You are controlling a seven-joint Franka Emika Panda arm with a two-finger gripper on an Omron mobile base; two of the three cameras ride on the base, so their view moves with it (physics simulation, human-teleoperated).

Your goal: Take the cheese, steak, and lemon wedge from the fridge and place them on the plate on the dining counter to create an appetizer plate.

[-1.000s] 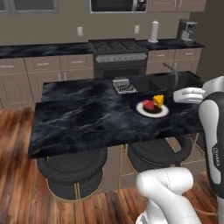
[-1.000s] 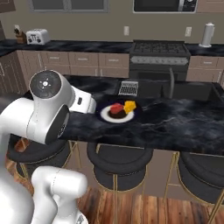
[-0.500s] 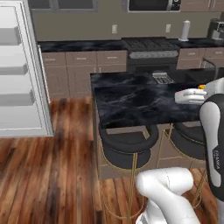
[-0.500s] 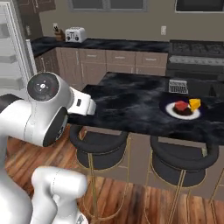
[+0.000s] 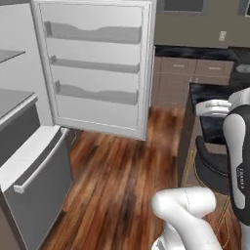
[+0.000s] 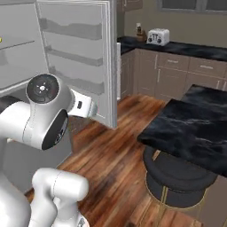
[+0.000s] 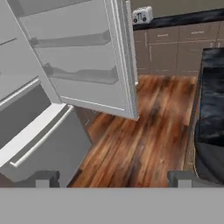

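Observation:
The fridge [image 5: 19,127] stands open at the left, its door [image 5: 97,73] swung wide and lined with door shelves. Its bottom drawer [image 7: 39,144] with the bar handle is shut. A tiny yellow speck [image 6: 1,39] sits on an inner shelf at the picture's edge, too small to name. My gripper [image 7: 113,179] is open in mid-air over the wood floor, facing the fridge, with nothing between its fingertips [image 7: 43,178]. A corner of the dining counter [image 6: 195,128] lies to the right. The plate, cheese and steak are out of view.
A dark round stool with gold legs [image 6: 179,177] stands under the dining counter's edge. Brown cabinets [image 5: 173,83] line the back wall and a toaster [image 6: 158,36] sits on the back counter. Wood floor [image 5: 117,171] lies between the fridge and the island.
The whole picture has swung left with the base: the dining counter and its plate with red and yellow pieces have slid off to the right, and the open fridge has come into view.

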